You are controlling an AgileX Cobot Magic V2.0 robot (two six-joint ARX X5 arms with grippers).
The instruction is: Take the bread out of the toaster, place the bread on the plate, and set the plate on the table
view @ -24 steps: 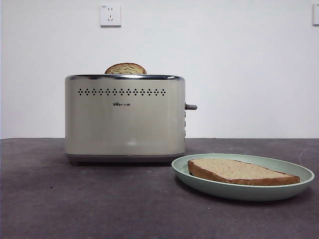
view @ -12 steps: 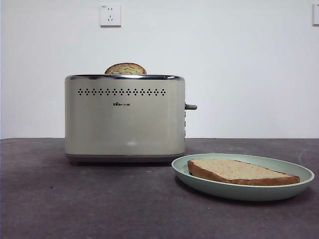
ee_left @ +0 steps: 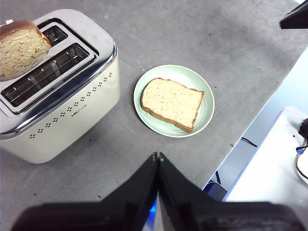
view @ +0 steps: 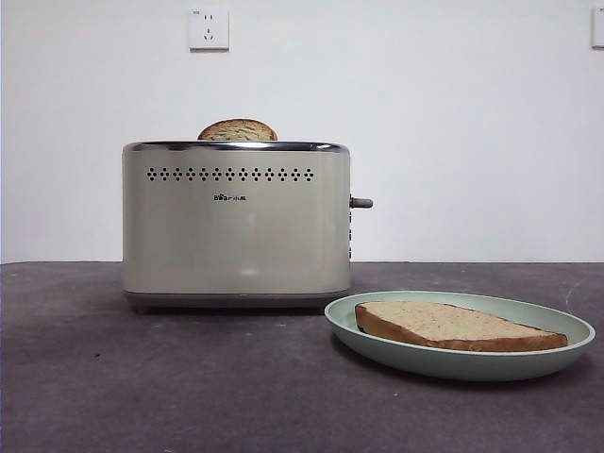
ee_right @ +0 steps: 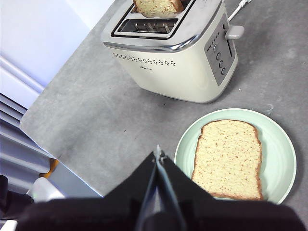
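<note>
So the bread [view: 461, 324] is lying flat on the plate [view: 574, 326], crust all round, speckled crumb facing up, and it takes up most of the middle of the dish. The wrist views show it sitting fully inside the rim, not hanging over anywhere. The plate is that pale mint green shallow one, and it's resting right on the tabletop [view: 142, 387], close to the front edge as the front view sees it.

Just beside the plate is the toaster [view: 236, 226], cream with the chrome top, a row of little holes and a small dark logo on the side. They look close but not touching; there's a strip of grey between them in both wrist shots. Its grey lever [view: 361, 202] sticks out on the end nearest the plate. A second slice [view: 238, 130] pokes its domed top out of one slot, upright; the other slot looks bare in the left wrist view.

Both arms are up high and well clear of everything. Left gripper [ee_left: 157, 156] has its jaws clenched together, nothing between them, hanging above the tabletop. Right gripper [ee_right: 158, 153] is the same deal, jaws pressed together with nothing in them, above the tabletop near the plate.

Wall socket [view: 209, 27] on the white wall behind.
</note>
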